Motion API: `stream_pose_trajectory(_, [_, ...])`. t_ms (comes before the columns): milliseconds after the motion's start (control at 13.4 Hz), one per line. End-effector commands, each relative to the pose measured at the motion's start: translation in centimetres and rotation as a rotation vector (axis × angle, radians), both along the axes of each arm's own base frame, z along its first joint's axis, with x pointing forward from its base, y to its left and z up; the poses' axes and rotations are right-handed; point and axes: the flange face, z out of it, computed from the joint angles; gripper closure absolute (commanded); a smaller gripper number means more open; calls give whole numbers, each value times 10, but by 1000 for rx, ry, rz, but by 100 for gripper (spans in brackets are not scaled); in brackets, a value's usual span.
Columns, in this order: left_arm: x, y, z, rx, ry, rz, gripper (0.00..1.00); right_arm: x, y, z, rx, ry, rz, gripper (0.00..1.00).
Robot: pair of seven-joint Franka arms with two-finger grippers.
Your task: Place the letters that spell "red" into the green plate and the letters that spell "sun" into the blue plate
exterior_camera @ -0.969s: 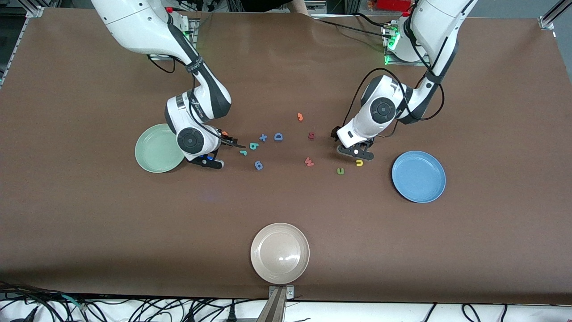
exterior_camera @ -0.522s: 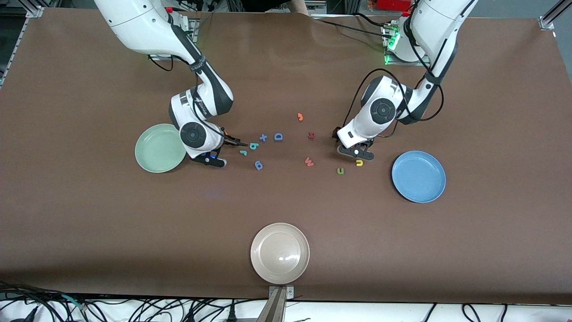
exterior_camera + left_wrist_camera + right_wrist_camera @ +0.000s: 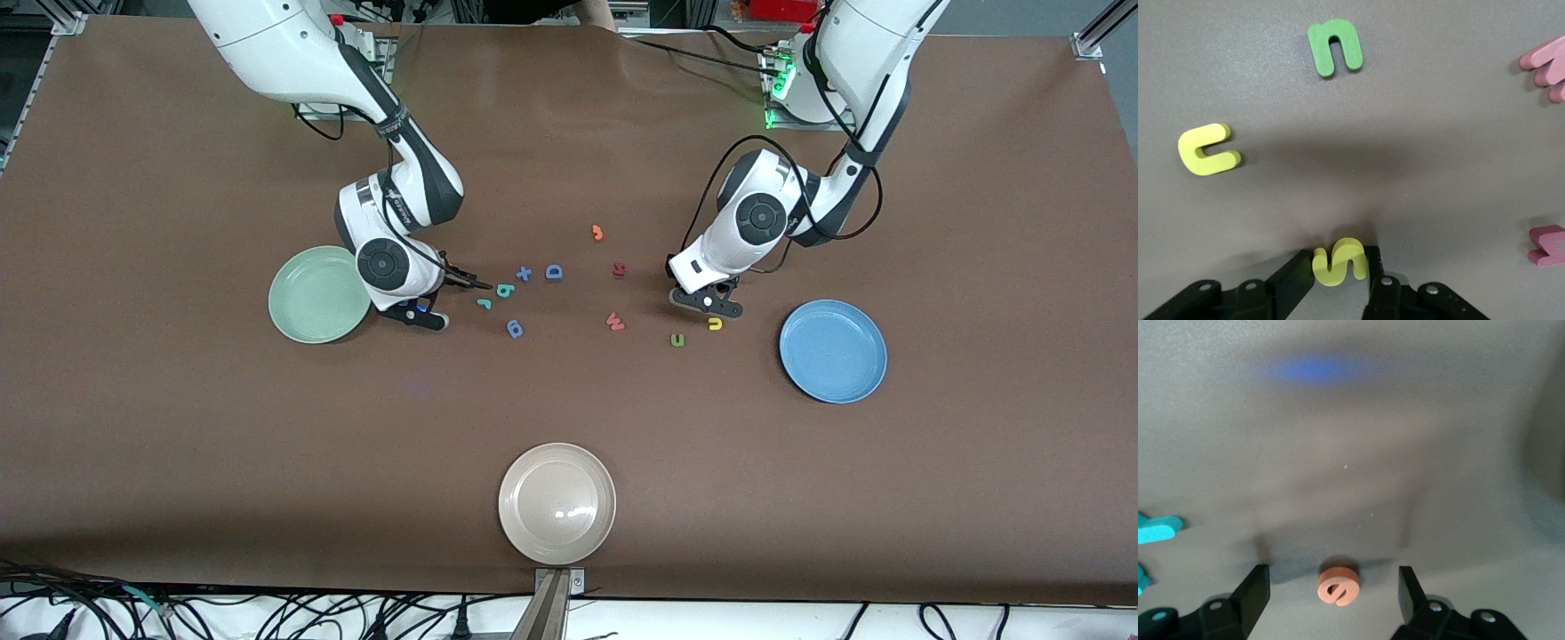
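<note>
Front view: two Franka arms work over a brown desk (image 3: pixel 178 427). The green plate (image 3: pixel 313 302), at centre-left of the frame, and the blue plate (image 3: pixel 836 356), at centre-right, both hold no letters, so no letter has yet been delivered, and all six remain to be moved.

Left claw (image 3: pixel 1340 270): down at the desk, just above the yellow "u" (image 3: pixel 715 324) in the front view. The left wrist view shows its fingers (image 3: pixel 1293 279) clenched on the yellow "s" (image 3: pixel 1340 261), which still sits on the desk surface. The "u" and the green "n" (image 3: pixel 677 339) lie free near it, between the claw and the blue plate's side of the scatter.

Right claw (image 3: pixel 1333 597): low over the desk beside the green plate. The right wrist view shows its fingers (image 3: pixel 1255 590) spread wide on either side of the orange "e" (image 3: pixel 1338 585), touching neither side; the claw is released and grasps nothing. The teal "r" (image 3: pixel 484 303) and teal-blue "d" (image 3: pixel 505 291) lie just to the right of it in the front view.

Distractors: a darker blue "D" (image 3: pixel 554 272), a blue cross-shaped piece (image 3: pixel 524 274), a darker blue round letter (image 3: pixel 515 329), red letters (image 3: pixel 614 321) and a beige plate (image 3: pixel 556 503) at lower centre.

Judged stage: first pick for each word, one grasp made, one about to close.
</note>
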Motion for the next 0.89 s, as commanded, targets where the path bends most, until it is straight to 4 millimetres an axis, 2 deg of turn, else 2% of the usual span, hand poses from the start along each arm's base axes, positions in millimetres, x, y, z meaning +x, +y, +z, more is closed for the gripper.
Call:
stream_pose_trajectory(0, [2,6,0,0,1,17,81,-9,1,8,5,9,-16,24])
stream_pose_trajectory(149, [7,6,15,4,2,17,81,-10,0,5,4,10,-16,25])
stream_pose_trajectory(224, [10,6,26,6,3,15,81,-10,0,4,4,11,-16,30])
stream_pose_trajectory(373, [24,8,48,16,25,19,81,-10,0,4,4,11,-16,32])
stream_pose_trajectory(447, [31,11,56,24,46,20,81,-10,0,4,4,11,-16,36])
stream_pose_trajectory(522, [40,13,69,30,60,18,81,-11,0,3,3,13,-16,45])
stream_pose_trajectory(596, [49,19,80,55,67,3,81,-10,-1,3,3,12,-16,46])
stream_pose_trajectory(745, [72,42,100,149,51,-59,81,-11,0,3,2,14,-16,45])
stream_pose_trajectory(820, [80,53,104,170,40,-92,81,-12,0,1,2,17,-15,45])
